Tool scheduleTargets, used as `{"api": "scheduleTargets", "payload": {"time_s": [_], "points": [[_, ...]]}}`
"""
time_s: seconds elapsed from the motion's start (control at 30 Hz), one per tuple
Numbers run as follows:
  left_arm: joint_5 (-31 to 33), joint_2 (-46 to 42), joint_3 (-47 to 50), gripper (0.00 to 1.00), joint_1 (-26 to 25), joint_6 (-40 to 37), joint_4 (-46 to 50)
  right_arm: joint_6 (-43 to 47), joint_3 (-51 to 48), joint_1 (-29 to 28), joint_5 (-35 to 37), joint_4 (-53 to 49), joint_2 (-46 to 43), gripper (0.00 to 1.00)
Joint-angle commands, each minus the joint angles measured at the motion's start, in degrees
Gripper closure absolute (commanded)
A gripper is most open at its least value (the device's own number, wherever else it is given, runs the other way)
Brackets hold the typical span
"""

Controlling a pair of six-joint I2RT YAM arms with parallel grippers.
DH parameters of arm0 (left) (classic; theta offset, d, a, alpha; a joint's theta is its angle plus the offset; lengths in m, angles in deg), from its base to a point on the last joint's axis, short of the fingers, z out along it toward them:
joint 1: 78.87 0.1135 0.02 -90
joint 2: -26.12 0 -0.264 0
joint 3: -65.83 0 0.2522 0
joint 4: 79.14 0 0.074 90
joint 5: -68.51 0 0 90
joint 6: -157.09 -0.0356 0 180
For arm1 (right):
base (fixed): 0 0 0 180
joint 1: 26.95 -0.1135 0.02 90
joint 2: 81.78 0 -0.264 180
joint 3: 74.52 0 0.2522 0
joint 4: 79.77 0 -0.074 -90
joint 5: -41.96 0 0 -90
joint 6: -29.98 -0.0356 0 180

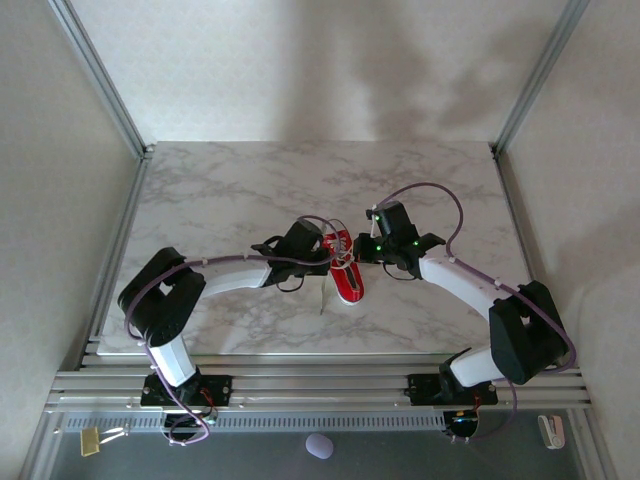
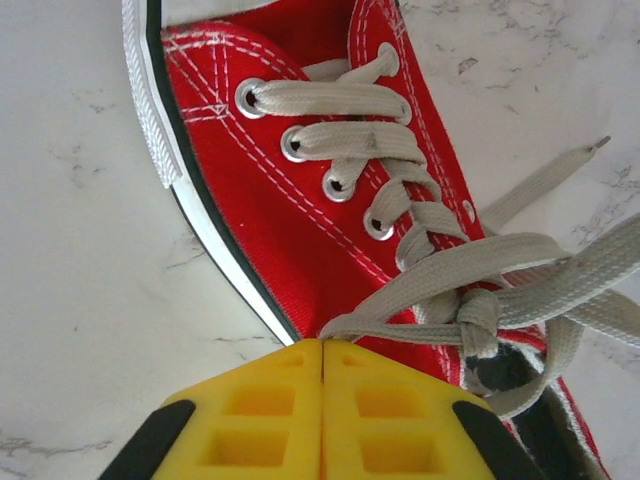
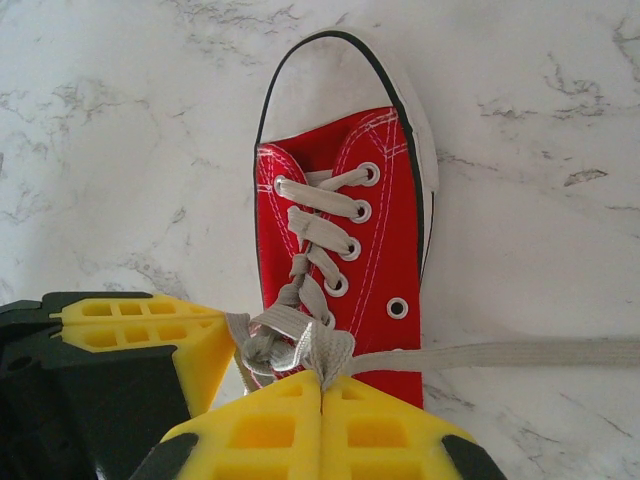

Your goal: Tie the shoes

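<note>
Sneaker (image 1: pixel 347 278) in red canvas lies on the marble table (image 1: pixel 230 190). Left gripper (image 2: pixel 321 345) and right gripper (image 3: pixel 322 385), on opposite sides of the sneaker, each pinch its white laces (image 2: pixel 520 260) with jaws closed.

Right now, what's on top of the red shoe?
White laces cross the top of the shoe and meet in a knot. Left gripper and right gripper, both shut, pinch laces there. The opening shows behind the knot.

Small red sneaker (image 3: pixel 385 260) of woven canvas, flat off-white cloth laces (image 2: pixel 340 98), shiny metal eyelets (image 2: pixel 293 147), smooth rubber toe (image 3: pixel 320 85). Matt yellow plastic left claw (image 2: pixel 322 345). Smooth marble-patterned bench (image 2: pixel 90 300).
</note>
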Motion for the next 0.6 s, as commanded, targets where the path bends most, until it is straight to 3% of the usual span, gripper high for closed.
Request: {"api": "scheduleTargets", "payload": {"time_s": [0.0,0.17,0.4,0.57], "points": [[0.24,0.2,-1.87,0.96,-0.06,-1.41,1.16,0.21,0.46,0.34,0.07,-0.98,-0.49,1.0],[1.32,0.39,-2.39,1.0,-0.06,-2.72,2.09,0.29,0.46,0.36,0.05,-0.99,-0.28,1.0],[-0.3,-1.38,-0.76,0.68,-0.06,-0.44,0.31,0.16,0.46,0.37,0.05,-0.94,-0.09,1.0],[-2.61,-1.25,-0.31,0.69,-0.06,2.22,-1.7,0.2,0.29,0.32,0.03,-0.73,-0.09,1.0]]}}
